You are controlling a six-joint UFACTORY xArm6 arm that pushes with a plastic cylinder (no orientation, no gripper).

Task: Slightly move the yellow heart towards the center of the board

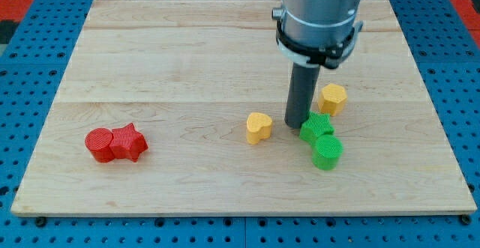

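Note:
The yellow heart (259,127) lies a little right of the board's middle, toward the view's bottom. My tip (297,124) rests on the board just right of the heart, with a small gap between them. The tip touches or nearly touches the left edge of a green star-like block (317,126). A green round block (327,151) sits directly below that one, against it. A yellow hexagon (332,98) lies up and right of the tip.
A red round block (98,144) and a red star (129,142) sit together at the view's lower left. The wooden board (187,53) lies on a blue pegboard surface. The arm's grey body (319,16) hangs over the board's upper right.

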